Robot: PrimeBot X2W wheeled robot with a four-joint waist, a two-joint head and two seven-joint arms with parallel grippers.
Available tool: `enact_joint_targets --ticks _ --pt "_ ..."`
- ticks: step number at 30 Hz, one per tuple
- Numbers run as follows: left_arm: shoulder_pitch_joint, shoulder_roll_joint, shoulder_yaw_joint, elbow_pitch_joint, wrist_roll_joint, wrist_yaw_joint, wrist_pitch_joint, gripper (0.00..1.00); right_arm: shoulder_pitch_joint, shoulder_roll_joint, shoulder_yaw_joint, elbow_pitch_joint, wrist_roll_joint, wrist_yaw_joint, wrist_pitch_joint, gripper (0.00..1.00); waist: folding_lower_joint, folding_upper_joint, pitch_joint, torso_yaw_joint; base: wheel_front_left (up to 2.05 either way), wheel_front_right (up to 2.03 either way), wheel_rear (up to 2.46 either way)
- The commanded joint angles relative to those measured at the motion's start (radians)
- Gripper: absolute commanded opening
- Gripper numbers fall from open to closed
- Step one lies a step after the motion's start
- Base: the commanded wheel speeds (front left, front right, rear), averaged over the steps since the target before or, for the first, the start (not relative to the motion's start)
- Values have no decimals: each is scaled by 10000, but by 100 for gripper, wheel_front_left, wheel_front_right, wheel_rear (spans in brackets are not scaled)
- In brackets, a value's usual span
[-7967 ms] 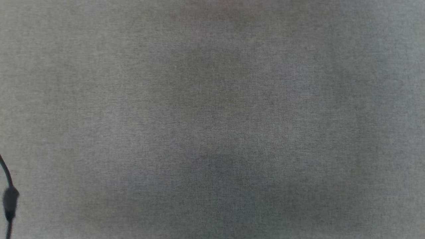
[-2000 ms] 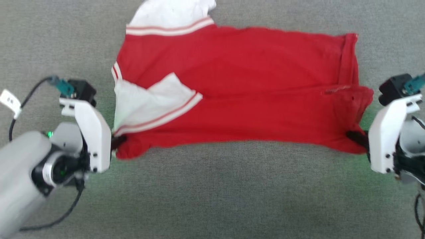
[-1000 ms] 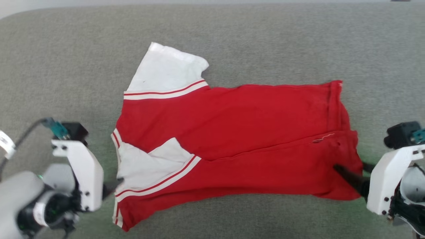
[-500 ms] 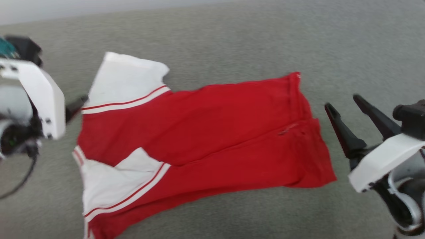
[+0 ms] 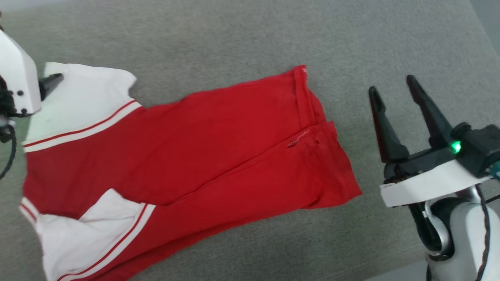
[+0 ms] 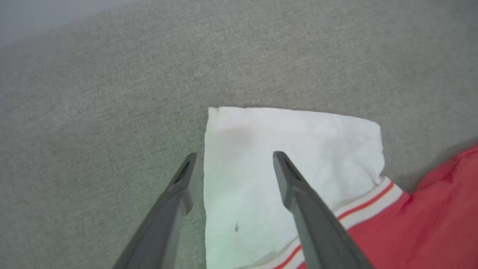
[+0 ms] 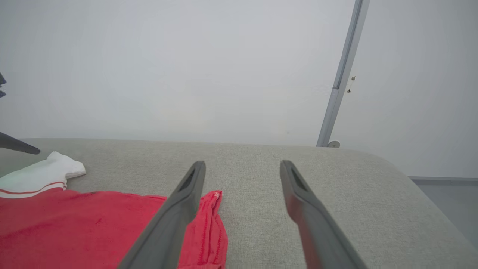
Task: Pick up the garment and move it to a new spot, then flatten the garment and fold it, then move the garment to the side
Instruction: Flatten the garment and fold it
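Garment [image 5: 175, 156] lies spread on the grey woven tabletop [image 5: 234, 31], slanting across the head view. It's thin red fabric, folded lengthwise, with a soft ridge down the middle. The tabletop's weave is fine and matte. Right wrist view adds a rounded far corner, a pale wall [image 7: 149, 74] and a grey pole [image 7: 341, 74] behind it, none of which the head view gives us.

Right tool [image 5: 390, 84] sits off past the hem [image 5: 302, 97], well apart from the garment. Its two long, dark, tapered fingers are spread wide, with nothing between them.

Left tool [image 6: 235, 155] is wide too, and empty. Its wrist view has one finger over bare tabletop and the other over the far white sleeve [image 6: 298, 142], straddling the sleeve's edge. Hovering, not touching. Head view cuts that tool off at the left, just a white housing and one dark tip.

Near sleeve [image 5: 78, 234] is folded onto the red with its striped trim showing, its bottom cropped by the frame.

Small stuff now: a green light [image 5: 455, 147] on the right tool, a loose thread [image 5: 299, 136] by the hem, and a dark speck [image 6: 236, 227] on the far sleeve.
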Motion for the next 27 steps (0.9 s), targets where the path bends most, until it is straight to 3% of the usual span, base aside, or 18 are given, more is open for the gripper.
enact_joint_targets --ticks 1,5,12,13,14,27 --pt "-258 -109 -71 358 177 -135 120 100 -141 90 30 117 90 0 -117 100 0 0 235 -204 0 0 0" --pt "-533 -315 -300 1111 434 -260 297 100 -224 12 137 304 191 0 -8 100 0 0 399 -287 0 0 0" --pt "-663 -1241 -672 2708 516 -452 878 100 -720 -283 681 718 777 -2 802 100 0 0 714 -280 0 0 0" --pt "-707 -1403 -699 2883 485 -482 971 26 -876 -328 769 799 909 -2 992 100 0 0 750 -254 0 0 0" --pt "-731 -1525 -739 3056 487 -519 1083 0 -1023 -371 845 881 1019 -2 1198 100 0 0 789 -221 0 0 0" --pt "-2232 -2864 -948 4232 1022 -1381 652 0 -4218 -1272 1952 3062 2677 -2 5382 100 0 0 1094 650 0 0 0"
